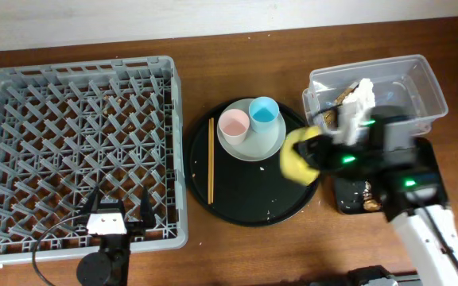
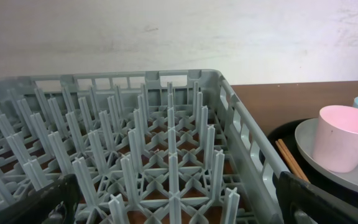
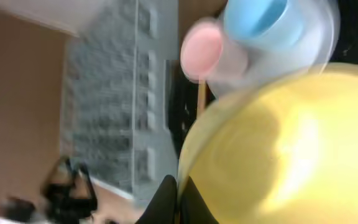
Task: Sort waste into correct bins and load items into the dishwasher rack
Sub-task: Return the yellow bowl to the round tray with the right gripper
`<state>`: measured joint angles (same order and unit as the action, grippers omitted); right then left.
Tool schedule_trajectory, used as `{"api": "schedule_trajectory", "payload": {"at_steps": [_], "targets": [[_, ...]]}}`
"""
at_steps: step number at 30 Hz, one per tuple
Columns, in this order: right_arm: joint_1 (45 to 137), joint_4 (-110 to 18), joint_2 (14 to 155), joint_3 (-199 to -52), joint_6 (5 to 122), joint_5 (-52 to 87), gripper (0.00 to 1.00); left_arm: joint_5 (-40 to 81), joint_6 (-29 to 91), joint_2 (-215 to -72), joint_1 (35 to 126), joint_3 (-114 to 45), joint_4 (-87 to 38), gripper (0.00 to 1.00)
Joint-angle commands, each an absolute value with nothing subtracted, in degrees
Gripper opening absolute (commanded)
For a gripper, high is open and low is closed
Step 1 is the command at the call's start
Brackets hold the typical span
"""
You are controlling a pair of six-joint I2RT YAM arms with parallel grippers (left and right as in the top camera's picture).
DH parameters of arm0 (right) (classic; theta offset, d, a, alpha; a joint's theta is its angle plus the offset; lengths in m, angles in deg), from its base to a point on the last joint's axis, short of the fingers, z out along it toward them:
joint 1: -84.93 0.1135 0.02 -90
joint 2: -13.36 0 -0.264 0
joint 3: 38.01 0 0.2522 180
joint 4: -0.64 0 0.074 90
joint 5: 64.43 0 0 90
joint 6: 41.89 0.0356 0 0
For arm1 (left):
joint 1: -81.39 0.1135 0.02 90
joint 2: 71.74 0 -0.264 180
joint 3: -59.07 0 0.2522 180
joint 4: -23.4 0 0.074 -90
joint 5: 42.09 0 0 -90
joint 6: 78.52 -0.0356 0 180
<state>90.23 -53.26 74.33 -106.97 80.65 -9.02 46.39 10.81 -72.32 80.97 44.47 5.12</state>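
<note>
The right gripper (image 1: 318,151) is clamped on the rim of the yellow bowl (image 1: 297,157), which sits tipped at its fingertips over the right edge of the round black tray (image 1: 245,202); blur hides which way the bowl's mouth faces. To that gripper's left, the chopsticks (image 1: 210,160) lie with their long axis running near-to-far, beside the pale plate (image 1: 262,141) that bears the pink cup (image 1: 234,123) and the blue cup (image 1: 264,111). The left gripper (image 1: 122,208) is spread wide and empty, over the near rim of the dishwasher rack (image 1: 70,103).

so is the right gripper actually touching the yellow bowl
Touching: the right wrist view shows the right gripper clamped over the rim of the yellow bowl.
</note>
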Motion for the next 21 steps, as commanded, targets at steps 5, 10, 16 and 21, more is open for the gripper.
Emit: {"api": "schedule_trajectory", "payload": {"at_steps": [5,10,16,21], "targets": [[126.2,-53.2,87.8,-107.3,79.9,33.4,0.04,45.8,9.9,-72.0,80.7,44.8,5.2,0.99],[130.8,-50.5,96.3,-107.3,79.9,33.3,0.05,45.8,9.9,-72.0,80.7,44.8,5.2,0.99],[130.8,-50.2,97.0,-107.4,79.8,32.8,0.18,45.8,9.9,-72.0,80.7,44.8,5.2,0.99],[130.5,-54.8,95.8,-116.6,64.0,30.7,0.31,45.8,9.9,-72.0,80.7,44.8,5.2,0.99]]}}
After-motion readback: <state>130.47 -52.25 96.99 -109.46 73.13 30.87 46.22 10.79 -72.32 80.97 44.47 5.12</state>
